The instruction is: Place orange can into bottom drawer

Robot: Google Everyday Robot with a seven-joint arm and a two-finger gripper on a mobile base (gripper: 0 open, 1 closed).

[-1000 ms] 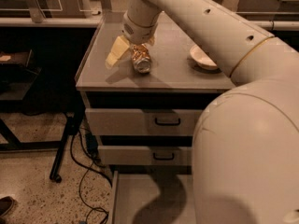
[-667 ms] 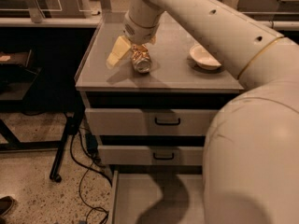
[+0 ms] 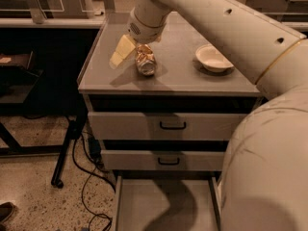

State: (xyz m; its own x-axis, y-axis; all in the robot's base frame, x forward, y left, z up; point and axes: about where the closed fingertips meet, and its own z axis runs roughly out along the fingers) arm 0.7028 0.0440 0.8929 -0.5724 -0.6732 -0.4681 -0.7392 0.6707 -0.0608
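1. Dim workshop, speckled floor (image 3: 29, 196) at far left, black cables (image 3: 83, 177) trailing across it.
2. Centre stage, grey metal cabinet (image 3: 96, 83): matte, smooth, flat-topped.
3. Gripper (image 3: 129, 53) above the back-left of that top, a pale yellowish wedge angled toward the front-left. Open or clamped? Wide open.
4. Orange can (image 3: 145, 60) below the gripper's open fingers, on the cabinet top. Dented, orange-gold with whitish patches, shiny silver end turned to the camera.
5. Long axis front to back, lying flat, far end toward the wrist. Fingers still above it and apart, so probably calls for a reach down and a secure hold, then a lift.
6. Further right, cream round bowl (image 3: 211, 57), shallow and glossy, well apart from the can.
7. Bulky cream arm (image 3: 226, 23) sweeping over the right side, smooth shell dotted with small holes.
8. Below, two upper drawers (image 3: 144, 126) shut, dark curved handles. Bottom drawer (image 3: 139, 196) pulled out: wide shallow grey tray with a plain flat floor, the arm's shadow across it, well below the can and nearer the camera. Placement not yet done.
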